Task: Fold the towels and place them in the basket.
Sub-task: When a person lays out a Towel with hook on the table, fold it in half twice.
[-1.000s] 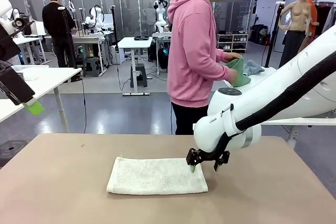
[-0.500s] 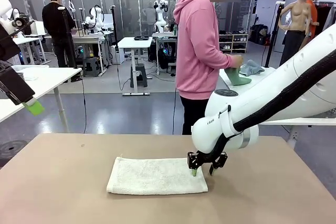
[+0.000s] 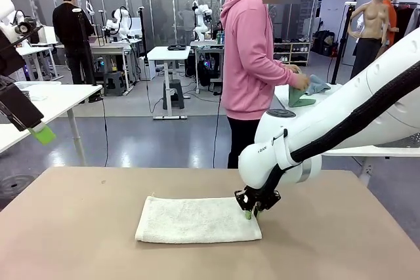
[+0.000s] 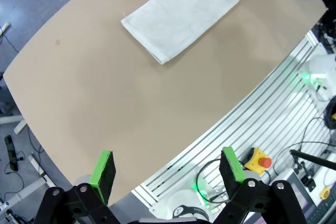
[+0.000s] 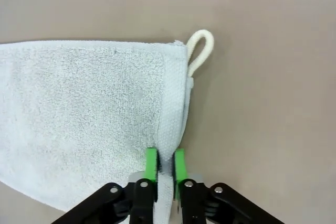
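A: 1 towel (image 3: 197, 220) on the tabletop (image 3: 79, 227), then?
B: Yes, just 1. Off-white terry, lying flat, stretching off to the left of the right claw (image 3: 250, 212). Looks doubled over, layered along 1 long edge in the left wrist view.
A: Pressed together or spread?
B: Pressed nearly together, pinching the towel's short hem between the 2 green pads (image 5: 151, 162). Gripping right at the edge, tips down at the tabletop.
A: Anything close to the pinch?
B: Just a hanging loop (image 5: 200, 45), straight ahead of the fingertips in the right wrist view, sticking out from the towel's corner onto bare tabletop.
A: And the left claw (image 4: 167, 167)?
B: Spread wide, holding nothing. Hanging high off to the side, well apart from the towel; towel far ahead of its pads, right claw at the far corner.
A: Across the way?
B: Well beyond the right claw, a person (image 3: 252, 63) in a pink hoodie, turned sideways, hands at a dark green cloth (image 3: 298, 98).
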Motion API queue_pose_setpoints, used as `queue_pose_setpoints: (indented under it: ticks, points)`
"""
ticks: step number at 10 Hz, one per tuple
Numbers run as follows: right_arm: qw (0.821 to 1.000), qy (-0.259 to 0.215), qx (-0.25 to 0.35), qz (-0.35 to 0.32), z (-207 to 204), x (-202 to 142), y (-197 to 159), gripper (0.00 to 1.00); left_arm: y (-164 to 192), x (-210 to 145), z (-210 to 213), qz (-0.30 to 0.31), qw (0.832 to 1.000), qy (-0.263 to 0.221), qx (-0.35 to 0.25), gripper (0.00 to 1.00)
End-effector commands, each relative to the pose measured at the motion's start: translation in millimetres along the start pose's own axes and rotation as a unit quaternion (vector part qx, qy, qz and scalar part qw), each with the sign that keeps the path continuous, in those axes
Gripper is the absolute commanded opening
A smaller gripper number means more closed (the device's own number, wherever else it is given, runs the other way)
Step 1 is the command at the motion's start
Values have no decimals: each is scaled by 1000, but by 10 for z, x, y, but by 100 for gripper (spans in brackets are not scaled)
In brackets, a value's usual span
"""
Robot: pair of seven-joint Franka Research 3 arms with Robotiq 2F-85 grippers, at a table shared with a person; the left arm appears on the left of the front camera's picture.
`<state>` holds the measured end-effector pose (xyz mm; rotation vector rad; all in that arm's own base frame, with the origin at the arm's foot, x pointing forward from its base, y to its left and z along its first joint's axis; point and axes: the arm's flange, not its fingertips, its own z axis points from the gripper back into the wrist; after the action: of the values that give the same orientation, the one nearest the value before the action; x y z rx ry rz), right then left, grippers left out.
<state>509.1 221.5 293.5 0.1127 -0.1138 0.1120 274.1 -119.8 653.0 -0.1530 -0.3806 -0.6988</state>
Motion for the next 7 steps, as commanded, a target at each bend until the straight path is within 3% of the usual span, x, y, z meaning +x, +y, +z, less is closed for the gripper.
queue_pose_setpoints:
  ticks: [1,7]
  points:
    - [1000,11,-18,-19,-97,-9,66,0,-1,9,-4,-4,1000,-8,4,100]
    - [1000,6,-28,12,177,-58,71,0,-1,9,-4,-4,1000,-8,4,100]
